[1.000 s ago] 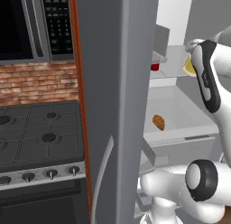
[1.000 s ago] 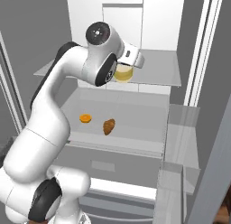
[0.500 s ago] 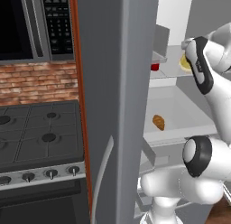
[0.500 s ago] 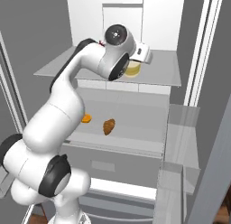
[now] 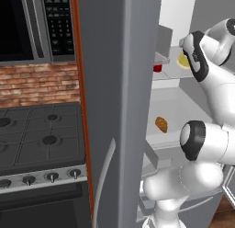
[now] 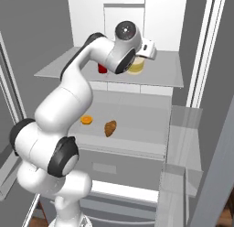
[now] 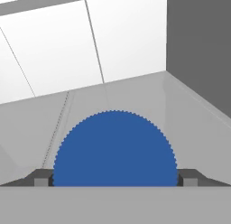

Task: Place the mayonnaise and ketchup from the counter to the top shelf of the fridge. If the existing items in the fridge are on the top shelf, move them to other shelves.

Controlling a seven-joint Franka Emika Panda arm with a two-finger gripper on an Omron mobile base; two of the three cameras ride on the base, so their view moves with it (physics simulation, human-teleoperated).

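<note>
The mayonnaise (image 6: 135, 66), a cream jar whose blue lid (image 7: 115, 151) faces the hand camera, rests low over the top shelf (image 6: 169, 76) of the fridge. My gripper (image 7: 115, 178) is shut on the mayonnaise, a dark fingertip pressed to each side of the lid. The right base view has the gripper (image 6: 140, 60) reaching in over the shelf's middle. The ketchup (image 6: 102, 68), a red bottle, stands on the same shelf just left of the jar, partly hidden by my arm; in the left base view the ketchup (image 5: 157, 67) peeks past the door edge. One existing item (image 6: 110, 128), an orange-brown lump, lies on the shelf below.
A small orange round thing (image 6: 87, 119) lies left of the brown lump. The open grey fridge door (image 5: 119, 84) stands left of the compartment, with a stove (image 5: 41, 139) and black microwave (image 5: 27, 25) beyond it. Door bins (image 6: 183, 143) sit at the right.
My arm has swung right and reached deeper into the fridge, and the mayonnaise jar has gone along with the hand over the top shelf.
</note>
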